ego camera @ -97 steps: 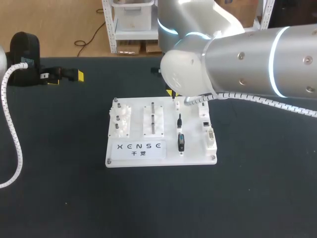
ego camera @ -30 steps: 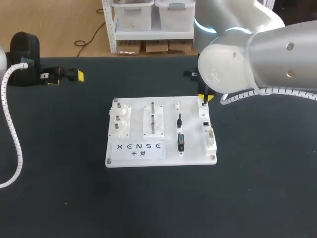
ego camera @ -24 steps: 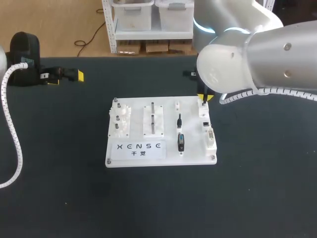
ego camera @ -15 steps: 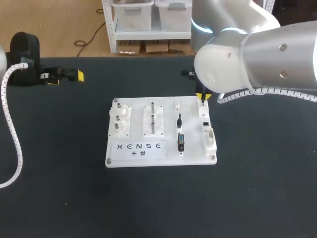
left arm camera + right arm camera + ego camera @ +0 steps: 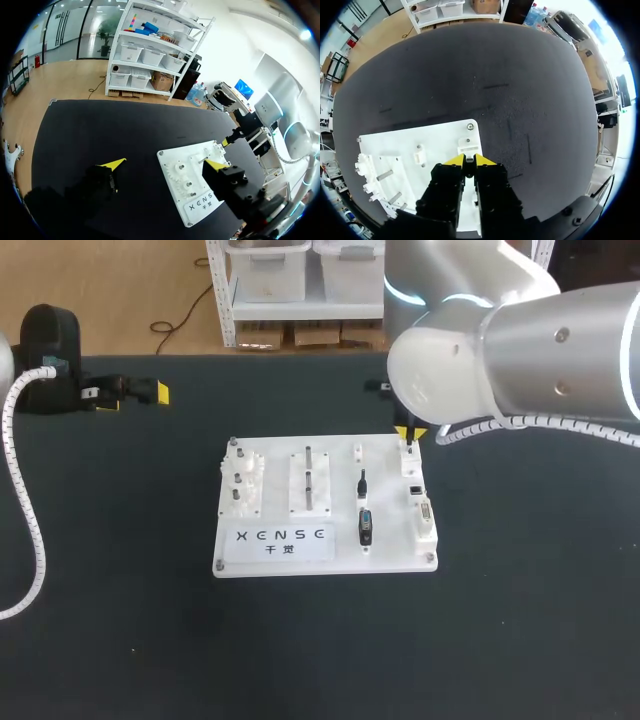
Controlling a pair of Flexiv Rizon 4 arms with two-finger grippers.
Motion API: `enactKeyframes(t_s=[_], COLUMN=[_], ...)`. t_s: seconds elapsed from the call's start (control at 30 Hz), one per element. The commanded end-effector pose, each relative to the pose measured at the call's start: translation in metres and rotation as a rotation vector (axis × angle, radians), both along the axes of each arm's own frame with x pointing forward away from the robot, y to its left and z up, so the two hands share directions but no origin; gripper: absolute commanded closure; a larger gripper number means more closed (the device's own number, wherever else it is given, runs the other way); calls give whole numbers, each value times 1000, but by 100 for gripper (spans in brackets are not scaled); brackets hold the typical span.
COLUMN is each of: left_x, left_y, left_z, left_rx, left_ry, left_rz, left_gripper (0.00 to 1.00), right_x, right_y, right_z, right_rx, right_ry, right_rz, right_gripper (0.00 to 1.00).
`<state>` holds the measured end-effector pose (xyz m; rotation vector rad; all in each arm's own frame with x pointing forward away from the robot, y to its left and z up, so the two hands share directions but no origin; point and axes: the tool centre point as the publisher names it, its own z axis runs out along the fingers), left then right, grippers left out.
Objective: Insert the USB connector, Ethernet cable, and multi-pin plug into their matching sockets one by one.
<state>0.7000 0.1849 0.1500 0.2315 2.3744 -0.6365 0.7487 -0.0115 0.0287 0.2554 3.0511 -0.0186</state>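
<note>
Right gripper [image 5: 410,434] is clenched on the small black USB connector [image 5: 469,169], over the far-right corner of the white plastic socket board [image 5: 400,556]. The black Ethernet cable [image 5: 362,483] and dark multi-pin plug [image 5: 365,527] sit mid-board. Left gripper [image 5: 164,164] gapes, well off the board.

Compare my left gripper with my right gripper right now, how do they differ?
Fingers: the left gripper stands wide open with nothing between its tips; the right gripper is nearly closed on a small dark plug, apparently the USB connector.
Place: the left gripper is well away from the white board; the right gripper is over the board's far right corner, at a white socket block.
Both have yellow tips.
</note>
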Motion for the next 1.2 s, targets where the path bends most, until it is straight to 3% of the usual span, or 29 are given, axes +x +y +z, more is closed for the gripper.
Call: enactKeyframes(t_s=[0.03, 1.2], left_x=[0, 0], left_y=[0, 0], left_z=[0, 0], left_rx=[0, 0], left_ry=[0, 0], left_rz=[0, 0], left_gripper=[0, 0], right_x=[0, -8], right_y=[-1, -3], right_z=[0, 0], right_rx=[3, 5], right_ry=[1, -5], right_rz=[1, 34], right_gripper=[100, 100])
